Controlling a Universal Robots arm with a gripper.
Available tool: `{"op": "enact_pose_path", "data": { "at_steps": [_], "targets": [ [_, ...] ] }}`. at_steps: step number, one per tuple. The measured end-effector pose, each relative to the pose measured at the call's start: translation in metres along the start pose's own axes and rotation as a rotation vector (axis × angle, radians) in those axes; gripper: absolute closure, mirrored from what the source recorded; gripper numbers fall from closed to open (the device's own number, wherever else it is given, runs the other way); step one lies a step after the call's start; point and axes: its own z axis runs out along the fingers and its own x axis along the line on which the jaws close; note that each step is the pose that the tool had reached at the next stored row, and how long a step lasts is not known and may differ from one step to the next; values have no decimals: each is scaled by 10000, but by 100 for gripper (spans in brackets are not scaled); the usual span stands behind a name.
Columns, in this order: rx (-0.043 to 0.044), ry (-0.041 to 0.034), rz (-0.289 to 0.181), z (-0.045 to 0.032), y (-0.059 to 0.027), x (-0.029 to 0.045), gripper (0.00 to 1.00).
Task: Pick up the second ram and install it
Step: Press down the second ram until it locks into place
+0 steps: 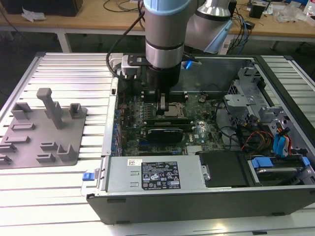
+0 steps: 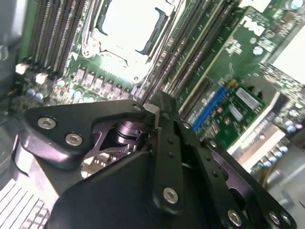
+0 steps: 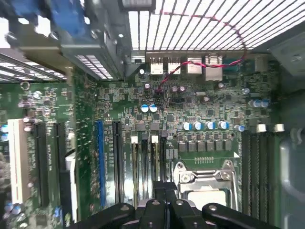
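Here the black two-finger gripper (image 2: 153, 112), jaws closed together, moves above the board beside the square silver-topped processor (image 3: 206, 198), aligned along the long black socket rails (image 3: 143, 164).

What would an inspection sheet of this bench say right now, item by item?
Surface: slatted metal table carrying an open computer case.
Job's things: second ram cannot be told apart from the memory slots beside the processor.
Clutter: grey holder tray beside the case, on the exterior view's left.
Grippers: gripper low over those slots.
Cables: red-and-black wire near the board's ports; coloured wires by the drive bay.
Surroundings: wooden workbench behind.
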Motion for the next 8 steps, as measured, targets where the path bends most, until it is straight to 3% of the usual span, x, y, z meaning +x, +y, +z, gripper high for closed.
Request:
{"op": "enact_pose_path", "data": {
  "at_steps": [3,6,8],
  "targets": [
    [0,1,-1,-19,-35,-2,92],
    [0,-2,0,-9,-282,-9,92],
    [0,0,0,-8,-310,-10,92]
  ]
}}
